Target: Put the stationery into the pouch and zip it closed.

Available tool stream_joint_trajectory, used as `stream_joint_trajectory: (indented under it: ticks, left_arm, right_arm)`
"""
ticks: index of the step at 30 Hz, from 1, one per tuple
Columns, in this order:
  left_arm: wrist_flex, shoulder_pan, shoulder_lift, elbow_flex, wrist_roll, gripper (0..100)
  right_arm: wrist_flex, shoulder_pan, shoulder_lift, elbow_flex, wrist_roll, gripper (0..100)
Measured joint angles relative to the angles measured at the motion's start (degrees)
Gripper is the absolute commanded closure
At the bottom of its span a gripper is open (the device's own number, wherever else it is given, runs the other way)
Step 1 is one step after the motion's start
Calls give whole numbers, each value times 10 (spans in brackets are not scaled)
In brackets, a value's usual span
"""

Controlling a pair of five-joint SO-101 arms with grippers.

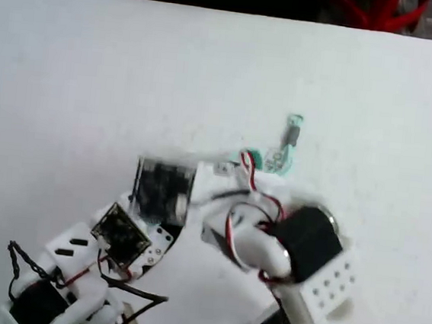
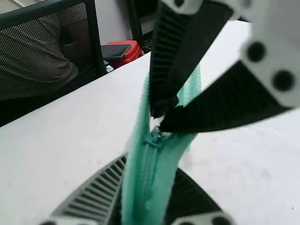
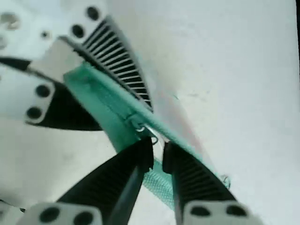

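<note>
The teal pouch is stretched on edge between the two grippers, its zipper line running along the top. My left gripper is shut on one end of the pouch, with the grey ribbed fingers on either side of the fabric. My right gripper is shut on the small metal zipper pull, its black fingers pinched over the teal pouch. In the high view a bit of the pouch peeks out beyond both arms, just above the table.
The white table stretches wide and bare to the left and behind the arms. Both arm bodies crowd the near edge. Off the table stand a black mesh chair and a red object.
</note>
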Motion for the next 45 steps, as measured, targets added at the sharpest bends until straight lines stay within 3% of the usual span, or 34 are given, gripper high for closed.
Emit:
stream_joint_trajectory:
  ticks: [11, 25, 29, 36, 45]
  left_arm:
    - [0, 0, 0, 0, 0, 976]
    - [1, -1, 0, 2, 0, 976]
    - [2, -1, 1, 2, 0, 976]
    - [2, -1, 2, 4, 0, 976]
    - [9, -1, 2, 4, 0, 976]
  right_arm:
    - [0, 8, -40, 9, 98, 838]
    - [0, -45, -9, 20, 107, 840]
    - [0, -47, -9, 41, 148, 842]
    - [0, -48, -10, 50, 204, 919]
    - [-1, -50, -10, 50, 215, 980]
